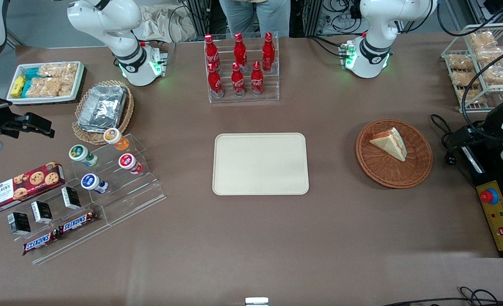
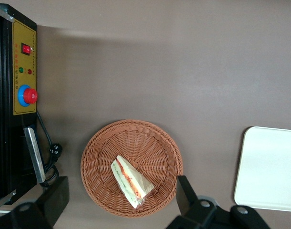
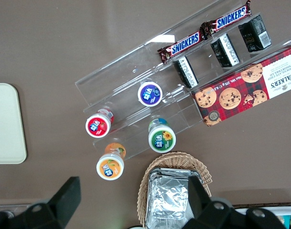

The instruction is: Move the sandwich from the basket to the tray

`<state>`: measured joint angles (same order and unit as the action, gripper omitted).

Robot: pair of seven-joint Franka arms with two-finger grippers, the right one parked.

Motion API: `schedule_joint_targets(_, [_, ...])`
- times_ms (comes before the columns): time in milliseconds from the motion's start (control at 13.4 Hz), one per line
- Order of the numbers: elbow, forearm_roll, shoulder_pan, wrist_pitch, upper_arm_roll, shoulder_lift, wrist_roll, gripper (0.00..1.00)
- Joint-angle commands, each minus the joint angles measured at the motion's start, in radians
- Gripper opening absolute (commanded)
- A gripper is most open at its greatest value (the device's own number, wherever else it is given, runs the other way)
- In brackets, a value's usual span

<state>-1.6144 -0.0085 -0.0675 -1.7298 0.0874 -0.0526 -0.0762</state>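
Observation:
The sandwich (image 1: 389, 143) (image 2: 131, 181), a white bread wedge with orange and green filling, lies flat in the round reddish-brown wicker basket (image 1: 394, 180) (image 2: 100, 143). The cream tray (image 1: 260, 163) (image 2: 269, 167) lies bare at the table's middle, about one basket width from the basket toward the parked arm's end. My gripper (image 1: 457, 138) (image 2: 121, 186) hangs high above the table, just outside the basket's rim toward the working arm's end. It is open, its black fingers (image 2: 185, 193) spread much less wide than the basket, with nothing between them.
A yellow control box (image 1: 498, 219) (image 2: 24, 71) with a red button and its cable sits close to the basket at the working arm's end. A rack of red cola bottles (image 1: 241, 68) stands farther from the front camera than the tray. A wire snack rack (image 1: 481, 63) occupies that end's corner.

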Motion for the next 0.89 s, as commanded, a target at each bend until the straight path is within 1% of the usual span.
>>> schedule_joint_targets(0, [-0.001, 0.010, -0.002, 0.015, -0.006, 0.013, -0.016, 1.00])
schedule_joint_targets(149, [0.001, 0.015, -0.002, 0.019, -0.017, 0.010, -0.049, 1.00])
schedule_joint_targets(298, [-0.004, 0.015, -0.002, 0.030, -0.034, 0.013, -0.130, 1.00])
schedule_joint_targets(447, [-0.004, 0.012, -0.002, 0.076, -0.038, 0.016, -0.198, 1.00])
schedule_joint_targets(596, [-0.005, 0.010, -0.002, 0.117, -0.040, 0.020, -0.397, 1.00])
schedule_joint_targets(671, [-0.016, 0.010, -0.002, 0.136, -0.041, 0.028, -0.469, 1.00])
schedule_joint_targets(820, [-0.094, 0.007, -0.005, 0.134, -0.051, 0.083, -0.522, 1.00])
